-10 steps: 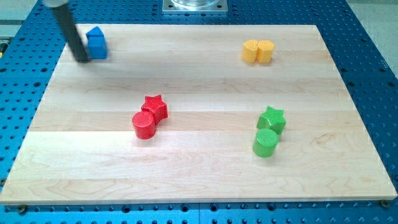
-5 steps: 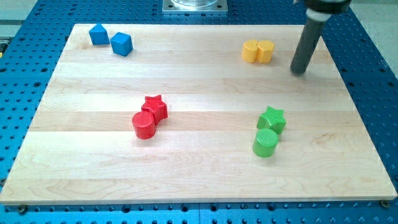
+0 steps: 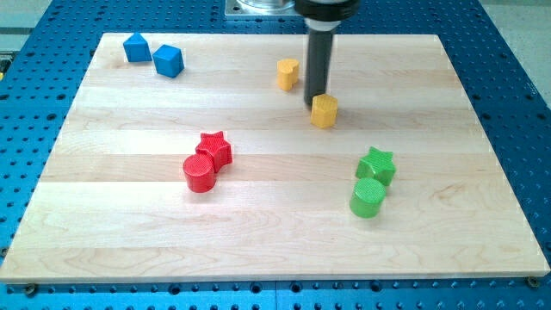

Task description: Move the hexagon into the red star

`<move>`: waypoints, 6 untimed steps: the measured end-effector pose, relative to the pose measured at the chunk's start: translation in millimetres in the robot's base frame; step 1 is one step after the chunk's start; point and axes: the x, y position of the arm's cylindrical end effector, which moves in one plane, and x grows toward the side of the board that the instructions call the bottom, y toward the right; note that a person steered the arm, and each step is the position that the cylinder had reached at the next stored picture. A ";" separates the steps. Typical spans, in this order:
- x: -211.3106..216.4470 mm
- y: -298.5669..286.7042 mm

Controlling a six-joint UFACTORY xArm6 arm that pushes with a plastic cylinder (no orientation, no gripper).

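Yellow hexagon [image 3: 324,111] stands upright on the worktop [image 3: 258,232], right of centre in the upper half. It is compact, with no evident long axis; which way its faces point cannot be made out.

My tip [image 3: 316,104] sits at the hexagon's upper-left edge, apparently touching it; the rod rises straight toward the view's top. The arm carries no fingers, so there is nothing to be apart, together or clamped; the rod holds nothing.

Red star [image 3: 215,148] lies left of centre, well apart from the hexagon, down and to the view's left of it. A red cylinder [image 3: 200,173] touches the star on its lower-left side.

A second yellow block [image 3: 287,74], shape unclear, stands up and to the left of the tip, near it but apart from both tip and hexagon.

Green star [image 3: 376,164] sits toward the view's right, with a green cylinder [image 3: 368,198] touching it directly below.

Two blue blocks occupy the top-left corner: blue block [image 3: 135,47], shape unclear, and a blue cube [image 3: 168,60] just beside it on the right.

No containers are on the worktop.
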 end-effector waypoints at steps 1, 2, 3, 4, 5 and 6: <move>12.3 28.5; 62.3 -20.6; 60.1 -68.6; 63.7 -131.7; 33.8 -66.7; -15.0 3.1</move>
